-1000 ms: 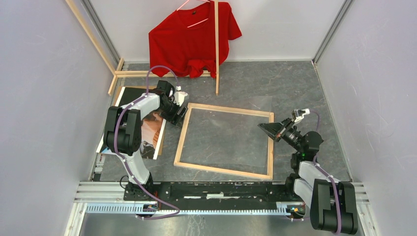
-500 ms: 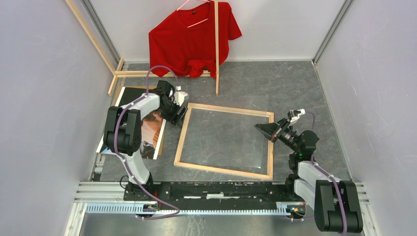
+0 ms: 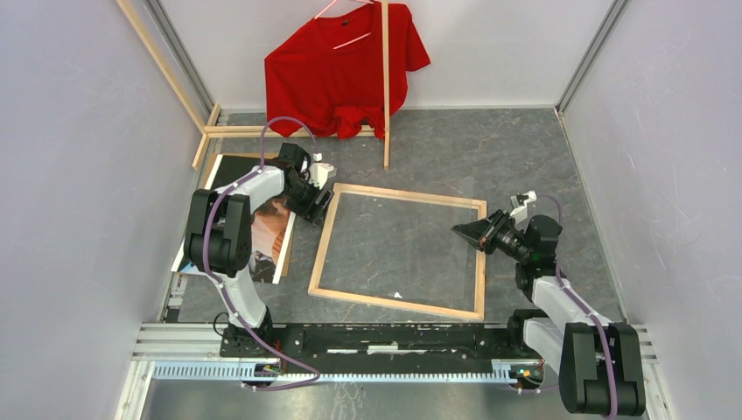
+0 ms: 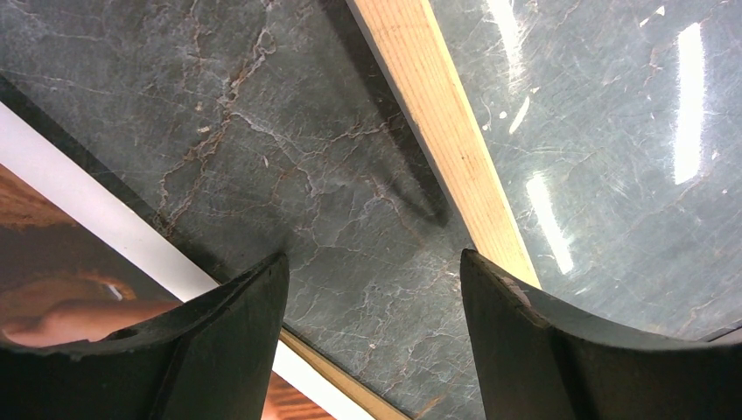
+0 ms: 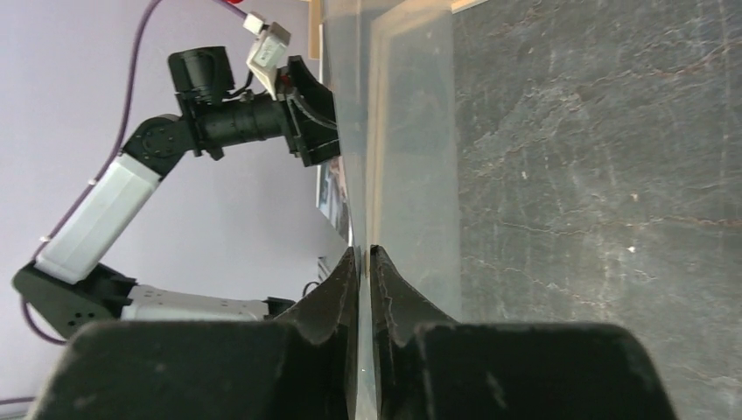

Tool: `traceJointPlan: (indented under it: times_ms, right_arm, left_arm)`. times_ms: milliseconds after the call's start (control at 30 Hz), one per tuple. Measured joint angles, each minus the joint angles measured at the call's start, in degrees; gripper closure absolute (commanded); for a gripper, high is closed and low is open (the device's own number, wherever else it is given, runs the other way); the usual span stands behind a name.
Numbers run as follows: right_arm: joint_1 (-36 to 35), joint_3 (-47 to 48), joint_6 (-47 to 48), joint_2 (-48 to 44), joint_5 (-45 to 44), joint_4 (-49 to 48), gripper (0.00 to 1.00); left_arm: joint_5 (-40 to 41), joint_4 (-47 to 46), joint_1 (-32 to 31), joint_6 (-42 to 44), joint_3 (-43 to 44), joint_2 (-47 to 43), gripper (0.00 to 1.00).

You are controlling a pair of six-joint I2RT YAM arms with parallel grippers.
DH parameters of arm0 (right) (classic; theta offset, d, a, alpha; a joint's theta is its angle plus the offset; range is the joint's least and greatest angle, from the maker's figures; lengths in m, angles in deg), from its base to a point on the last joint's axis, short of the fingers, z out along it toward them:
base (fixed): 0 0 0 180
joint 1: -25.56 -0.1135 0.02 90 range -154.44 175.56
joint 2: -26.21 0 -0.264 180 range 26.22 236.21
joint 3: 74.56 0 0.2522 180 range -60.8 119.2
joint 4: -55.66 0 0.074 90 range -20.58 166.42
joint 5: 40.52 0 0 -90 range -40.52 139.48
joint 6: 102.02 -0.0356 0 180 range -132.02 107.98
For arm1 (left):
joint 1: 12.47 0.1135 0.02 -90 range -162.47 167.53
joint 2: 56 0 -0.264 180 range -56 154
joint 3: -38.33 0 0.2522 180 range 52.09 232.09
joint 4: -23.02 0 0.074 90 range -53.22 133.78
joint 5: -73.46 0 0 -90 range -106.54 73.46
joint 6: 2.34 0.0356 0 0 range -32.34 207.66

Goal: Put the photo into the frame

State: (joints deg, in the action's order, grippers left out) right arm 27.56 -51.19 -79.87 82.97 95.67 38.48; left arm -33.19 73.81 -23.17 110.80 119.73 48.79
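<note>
We have two arms that look the same. The left arm (image 3: 216,232) and the right arm (image 3: 595,359) are built from smooth white tubes and chunky black joints. A thin purple cable (image 3: 280,119) runs along each one. A small white box (image 3: 525,198) sits by each wrist. The left tool (image 4: 374,262) has two fat, curved black fingers (image 4: 219,341). The right tool (image 5: 364,254) has black fingers that narrow to thin tips. Both arms are bolted to a black and silver rail (image 3: 402,335)

Red T-shirt (image 3: 337,70) top centre, hung on pale wooden rack poles (image 3: 386,140). Clear sheet (image 3: 411,241) mid-pic. Dark grey marbled tabletop (image 3: 525,149); white walls (image 3: 79,175) L, R, back.
</note>
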Motion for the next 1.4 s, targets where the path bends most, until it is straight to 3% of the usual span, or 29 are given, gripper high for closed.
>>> traceJointPlan:
  times_ms: [433, 700, 1033, 1400]
  right_arm:
    - [0.0, 7.1, 19.6, 1.8, -5.8, 24.1, 0.83]
    - [0.0, 8.1, 27.1, 2.6, -8.1, 33.3, 0.93]
    - [0.3, 9.7, 28.0, 4.3, -6.3, 34.9, 1.0]
    - [1.1, 11.7, 19.1, 4.7, 2.9, 27.1, 1.0]
  left_arm:
    - [0.0, -0.2, 0.0, 0.0, -0.2, -0.2, 0.21]
    - [0.0, -0.3, 0.0, 0.0, -0.2, -0.2, 0.22]
    - [0.0, -0.6, 0.0, 0.0, -0.5, -0.3, 0.22]
    - [0.0, -1.0, 0.0, 0.0, -0.9, -0.6, 0.22]
